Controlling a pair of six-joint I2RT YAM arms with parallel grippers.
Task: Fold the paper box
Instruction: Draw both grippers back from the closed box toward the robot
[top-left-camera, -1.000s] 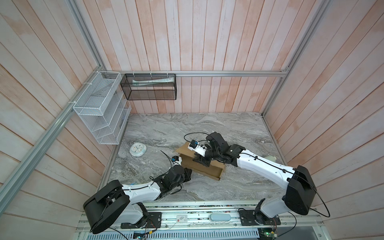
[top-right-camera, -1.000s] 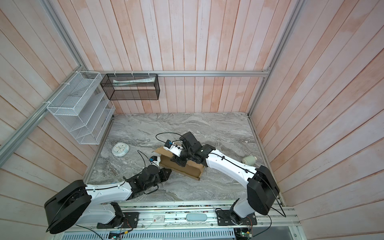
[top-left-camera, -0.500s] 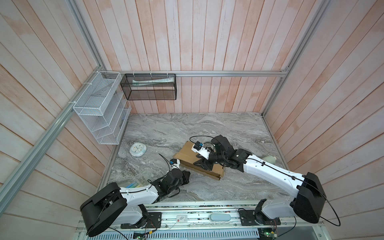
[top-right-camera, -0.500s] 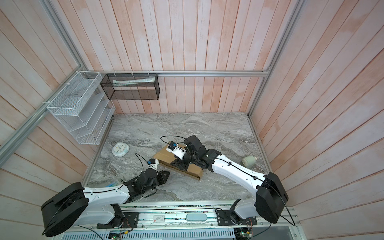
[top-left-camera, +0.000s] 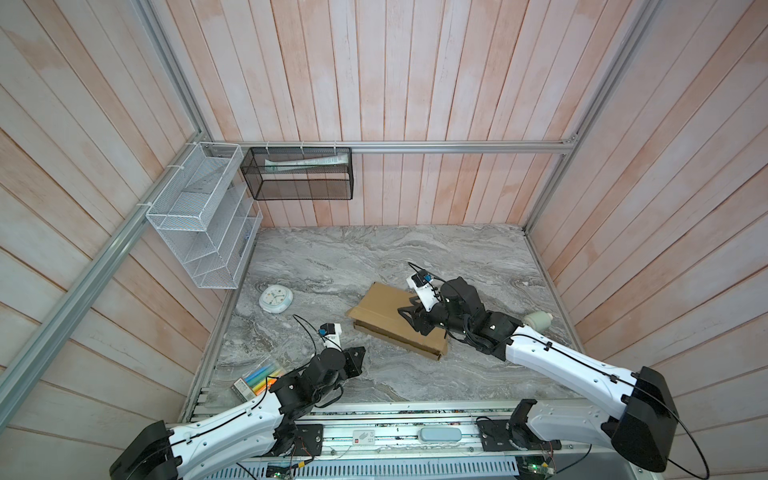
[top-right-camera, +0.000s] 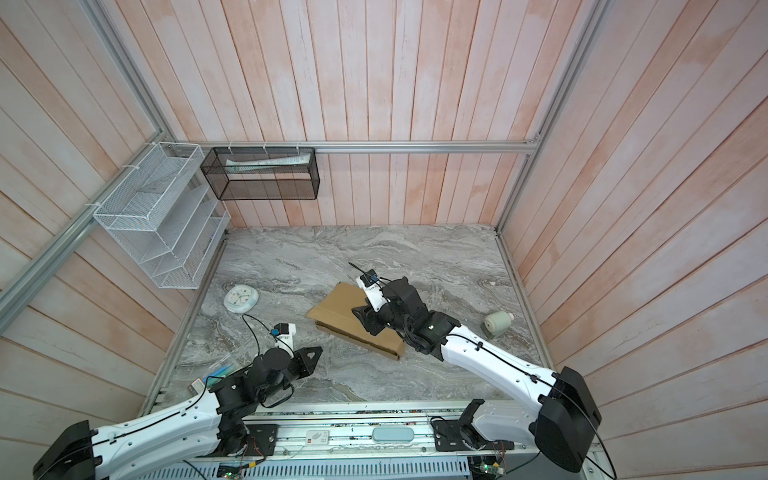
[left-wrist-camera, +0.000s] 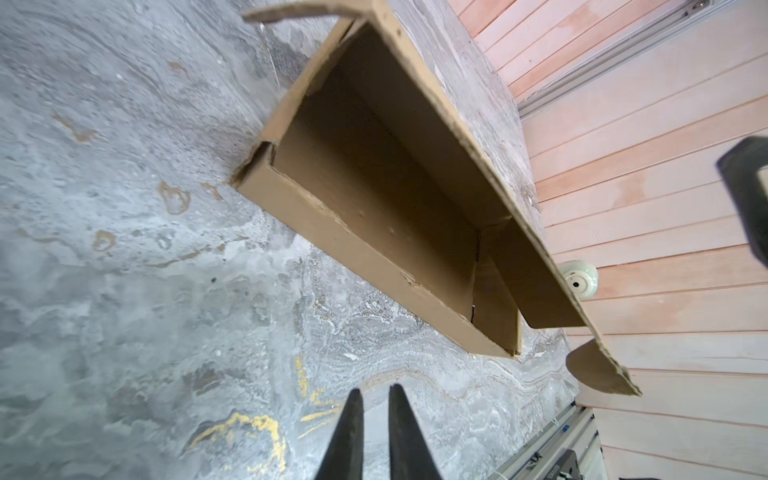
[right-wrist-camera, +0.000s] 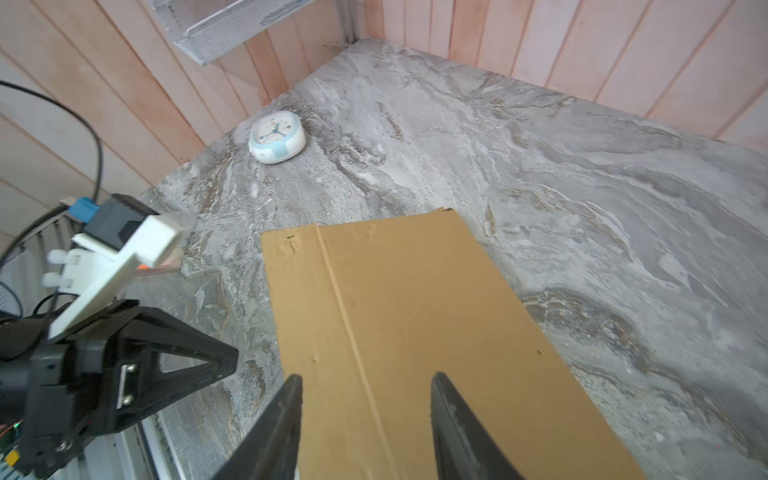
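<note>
Two top views first, Sam. Where is our paper box (top-left-camera: 399, 322)?

In both top views, Mia, it lies on the table (top-left-camera: 374, 257), right under the right gripper (top-left-camera: 409, 318). Those jaws are spread apart above the lid and hold nothing. We cannot tell if they touch it. The left gripper (top-left-camera: 360, 353) sits near the box's front side, not touching it.

Now our left wrist view, Sam.

The left gripper (left-wrist-camera: 375, 395) has its jaws almost pinched together, with nothing between them. Ahead of them the paper box (left-wrist-camera: 374, 199) gapes. The lid hangs up over the bottom part, and its two side ears (left-wrist-camera: 598, 370) stick out.

And our right wrist view?

The flat lid of the paper box (right-wrist-camera: 415, 332) lies below and ahead of the right gripper (right-wrist-camera: 365, 382).

What could go wrong for us, Sam?

No jaws hold the lid, so we think it may spring up. If we push it down, the ears could land outside the walls and crumple. And the box may slide on the smooth table, since nothing pins it.
</note>
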